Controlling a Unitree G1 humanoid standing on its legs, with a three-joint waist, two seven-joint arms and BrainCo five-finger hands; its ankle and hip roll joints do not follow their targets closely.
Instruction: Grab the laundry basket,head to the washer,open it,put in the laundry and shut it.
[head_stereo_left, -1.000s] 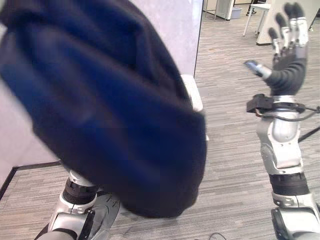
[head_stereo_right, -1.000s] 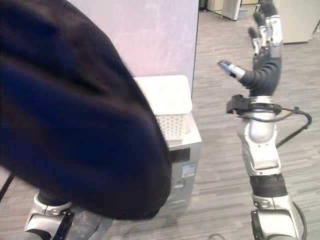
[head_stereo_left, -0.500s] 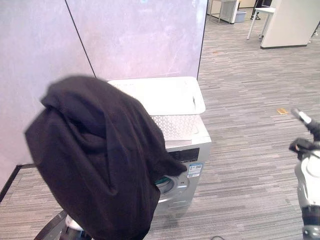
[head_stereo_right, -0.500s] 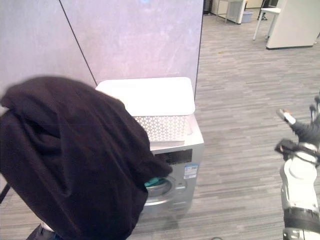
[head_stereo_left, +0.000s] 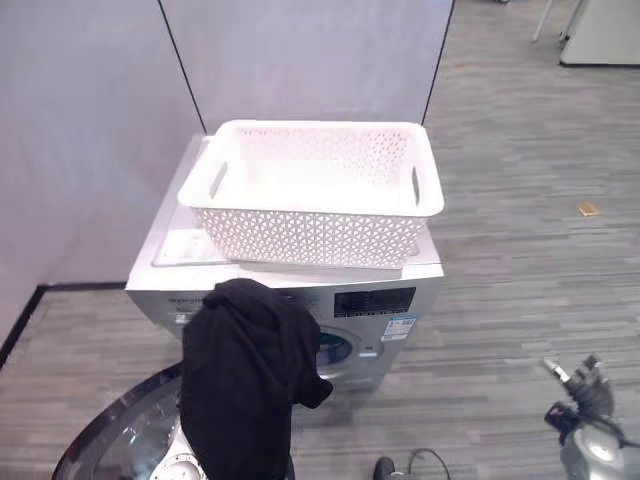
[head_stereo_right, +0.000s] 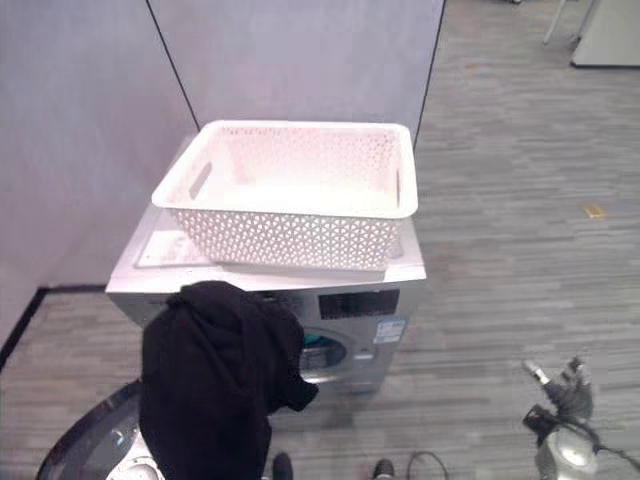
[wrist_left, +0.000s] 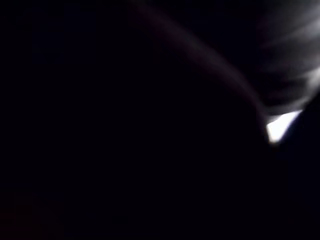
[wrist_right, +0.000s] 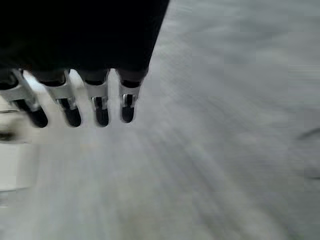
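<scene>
The left hand is buried under the black garment (head_stereo_left: 245, 385), so whether its fingers are curled round the cloth or straight cannot be told (its wrist view is dark with fabric). The right hand (wrist_right: 82, 97) is carried low, well to the right of the washer (head_stereo_left: 390, 295), with fingers straight and nothing held.

The garment is hung directly in front of the washer, just above the open door (head_stereo_left: 125, 440), which is swung down and leftward. The drum opening (head_stereo_left: 332, 350) is partly visible beside the cloth. The white laundry basket (head_stereo_left: 315, 190) is set on the washer top and appears emptied.

The loading step is judged to be in hand. Next, the garment should be pushed rightward into the drum and released. Open floor (head_stereo_left: 520, 260) is available to the right of the washer; the door rim restricts movement on the left.
</scene>
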